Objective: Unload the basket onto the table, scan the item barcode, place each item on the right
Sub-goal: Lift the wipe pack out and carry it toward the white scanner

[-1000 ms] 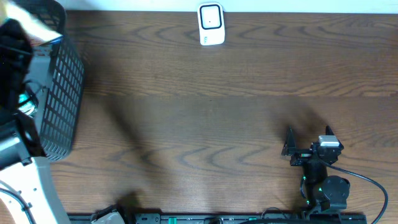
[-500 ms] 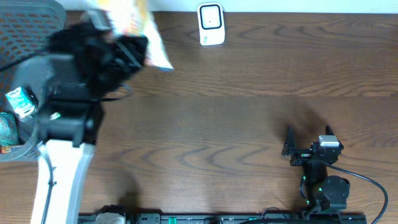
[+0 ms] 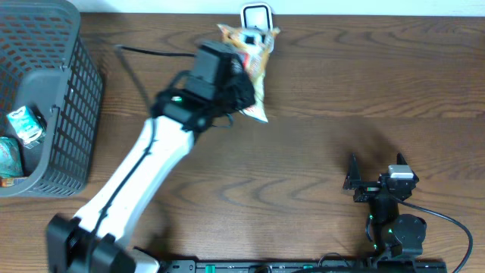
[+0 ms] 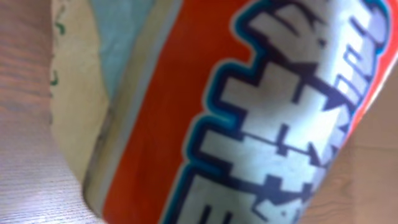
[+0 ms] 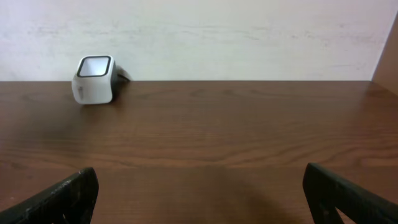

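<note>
My left gripper [image 3: 239, 92] is shut on an orange and white snack bag [image 3: 255, 67] and holds it above the table at the back centre. The bag's top edge overlaps the white barcode scanner [image 3: 257, 12], which stands at the table's far edge. In the left wrist view the bag [image 4: 249, 112] fills the picture with large white letters on orange; my own fingers are hidden there and no barcode shows. My right gripper [image 3: 377, 161] rests at the front right, open and holding nothing. Its wrist view has the scanner [image 5: 94, 79] far off to the left, beyond the open gripper [image 5: 202, 199].
A dark grey plastic basket [image 3: 72, 91] stands at the left edge with a green carton [image 3: 24, 125] and another packet [image 3: 6, 158] inside. A pale wall runs behind the table's far edge. The right arm's cable trails off to the front right.
My left arm has swung from over the basket to the right, carrying the snack bag, and now holds it in front of the scanner. The right arm has not moved.
</note>
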Controlling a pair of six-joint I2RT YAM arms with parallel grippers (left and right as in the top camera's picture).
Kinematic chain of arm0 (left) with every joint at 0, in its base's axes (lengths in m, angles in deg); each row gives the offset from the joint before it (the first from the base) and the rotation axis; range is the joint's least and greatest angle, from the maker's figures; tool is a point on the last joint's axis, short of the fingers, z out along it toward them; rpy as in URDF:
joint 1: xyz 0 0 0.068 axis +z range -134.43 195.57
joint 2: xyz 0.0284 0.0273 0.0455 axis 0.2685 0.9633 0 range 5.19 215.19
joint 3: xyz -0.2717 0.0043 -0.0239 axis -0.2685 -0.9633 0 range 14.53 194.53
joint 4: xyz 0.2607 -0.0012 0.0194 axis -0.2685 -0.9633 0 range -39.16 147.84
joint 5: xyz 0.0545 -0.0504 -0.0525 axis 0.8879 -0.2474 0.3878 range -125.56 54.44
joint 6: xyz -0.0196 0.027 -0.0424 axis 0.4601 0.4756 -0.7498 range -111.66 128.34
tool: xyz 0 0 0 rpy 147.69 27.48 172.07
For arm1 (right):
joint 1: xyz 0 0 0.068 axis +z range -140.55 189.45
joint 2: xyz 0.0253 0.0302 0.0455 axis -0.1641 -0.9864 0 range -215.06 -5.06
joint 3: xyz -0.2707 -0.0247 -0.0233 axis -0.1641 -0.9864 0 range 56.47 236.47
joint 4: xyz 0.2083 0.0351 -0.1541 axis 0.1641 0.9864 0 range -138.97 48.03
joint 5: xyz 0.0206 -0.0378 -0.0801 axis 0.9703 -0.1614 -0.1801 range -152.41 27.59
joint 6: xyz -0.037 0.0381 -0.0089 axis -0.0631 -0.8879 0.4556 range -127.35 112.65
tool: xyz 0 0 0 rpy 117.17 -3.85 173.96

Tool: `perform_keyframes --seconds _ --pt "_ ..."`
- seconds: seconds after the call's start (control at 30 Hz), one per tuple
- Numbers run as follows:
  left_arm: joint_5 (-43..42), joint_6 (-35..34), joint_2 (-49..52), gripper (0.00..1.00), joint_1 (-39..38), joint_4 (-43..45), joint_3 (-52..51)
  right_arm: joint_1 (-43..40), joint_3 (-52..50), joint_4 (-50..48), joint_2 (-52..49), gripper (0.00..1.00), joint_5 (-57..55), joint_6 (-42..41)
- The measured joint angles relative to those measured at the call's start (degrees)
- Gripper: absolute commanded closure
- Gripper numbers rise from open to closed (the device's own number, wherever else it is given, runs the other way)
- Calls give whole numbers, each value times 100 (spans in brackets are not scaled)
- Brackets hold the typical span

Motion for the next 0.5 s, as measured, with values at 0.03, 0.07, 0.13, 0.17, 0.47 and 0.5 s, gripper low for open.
perform_keyframes --seconds 0.03,0.07,0.13,0.17,0.47,0.5 --pt "94 -4 138 92 -114 -2 0 0 0 0 0 1 0 0" --pt "155 -11 251 92 -203 0 0 0 0 0 0 1 0 0" --pt "282 -85 492 93 -374 0 0 0 0 0 0 1 0 0" --pt "339 -127 601 92 -448 4 0 0 0 0 0 1 0 0" --pt "522 -289 1333 75 -925 44 0 0 0 0 0 1 0 0" --pt "522 -295 1342 73 -962 50 0 0 0 0 0 1 0 0"
